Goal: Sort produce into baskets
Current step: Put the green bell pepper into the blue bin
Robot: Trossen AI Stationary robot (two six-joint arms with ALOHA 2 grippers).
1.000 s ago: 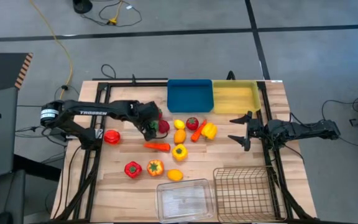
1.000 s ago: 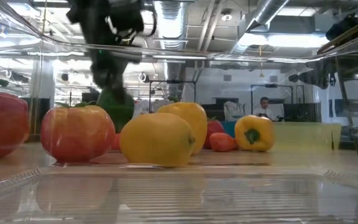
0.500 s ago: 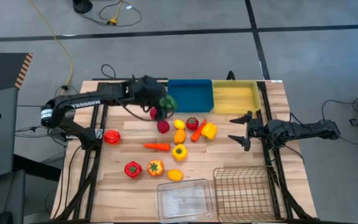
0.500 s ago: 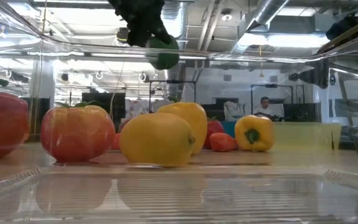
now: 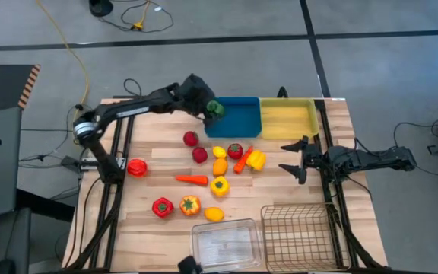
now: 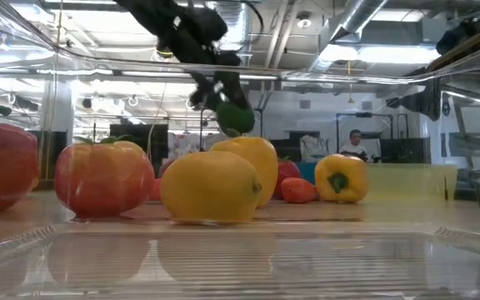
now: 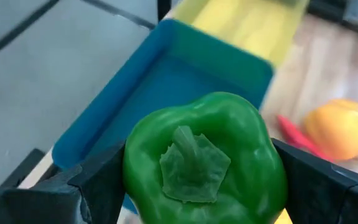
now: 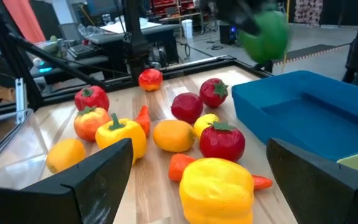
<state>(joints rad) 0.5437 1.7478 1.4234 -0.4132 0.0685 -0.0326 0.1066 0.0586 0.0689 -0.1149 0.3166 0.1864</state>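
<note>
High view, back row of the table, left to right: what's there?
Left claw shut on the green pepper at the blue tray's left edge → blue tray → yellow tray.

Wooden desk (image 5: 150, 228), centre of frame. Along upper edge: blue tray (image 5: 234, 120), yellow tray (image 5: 289, 119) touching it. Lower right: clear bin (image 5: 226, 243), wire basket (image 5: 295, 234). Across the middle: scattered peppers, berries, lemons, a carrot (image 5: 192, 180).

the green pepper (image 7: 205, 168) hides its own underside and most of both fingers (image 7: 79, 186) gripping it.
</note>
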